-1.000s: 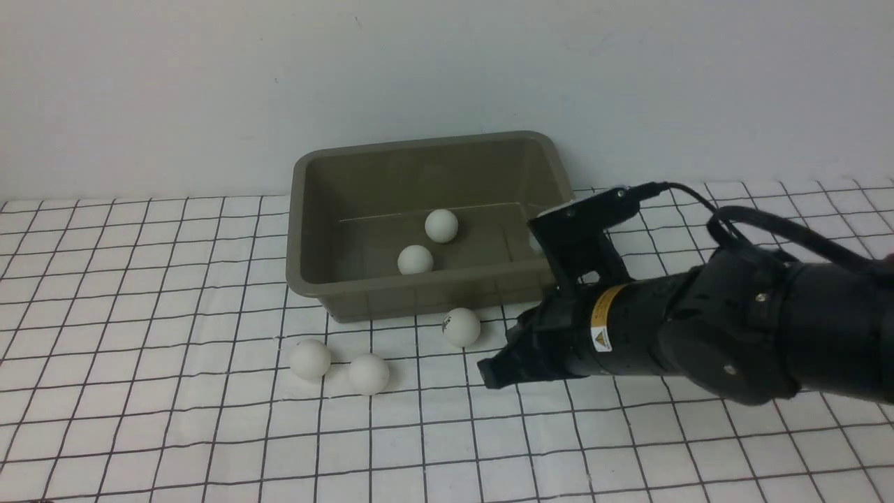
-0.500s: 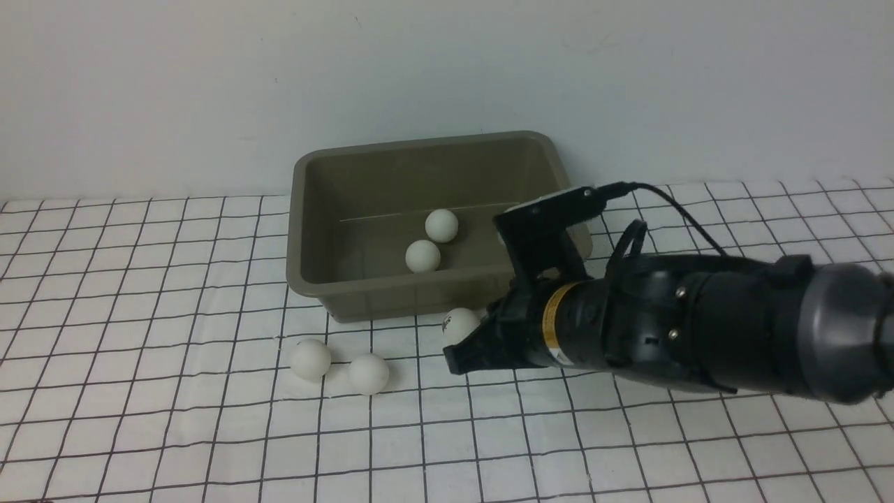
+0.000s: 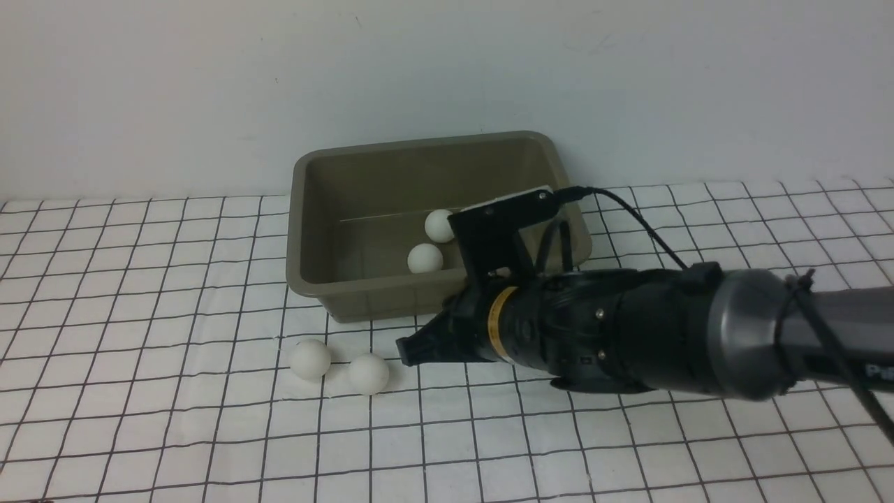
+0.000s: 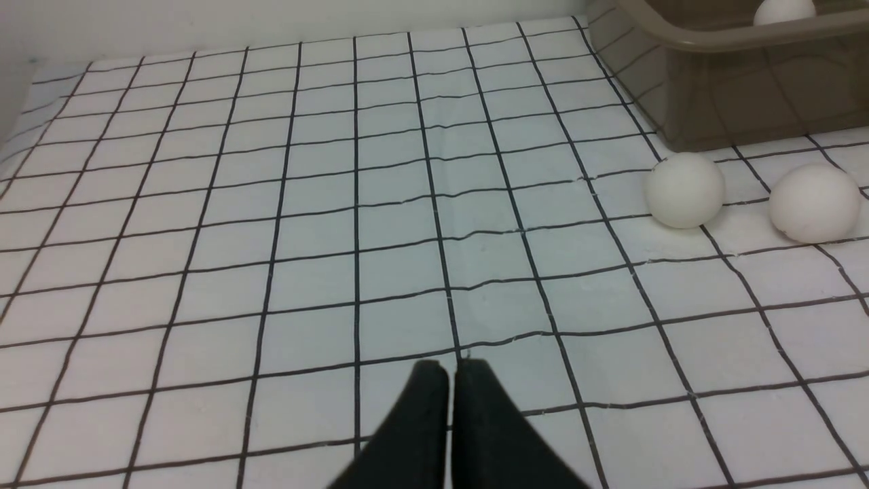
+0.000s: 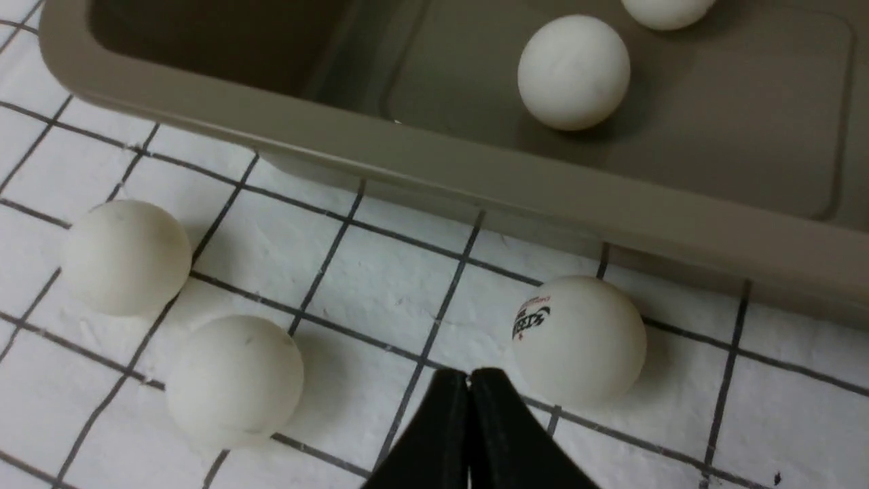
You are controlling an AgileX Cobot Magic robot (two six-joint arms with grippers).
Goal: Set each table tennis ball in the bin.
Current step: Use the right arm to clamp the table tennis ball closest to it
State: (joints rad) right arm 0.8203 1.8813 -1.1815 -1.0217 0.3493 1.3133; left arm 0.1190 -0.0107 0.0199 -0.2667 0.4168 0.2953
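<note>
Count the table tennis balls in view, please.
5. Two lie in the bin: the nearer ball and the farther ball. Two lie on the cloth: left ball, right ball. The marked ball, by the bin, shows only in the right wrist view.

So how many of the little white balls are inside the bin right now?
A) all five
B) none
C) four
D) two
D: two table tennis balls sit on the floor of the bin, while the other three lie outside it on the checked cloth.
</note>
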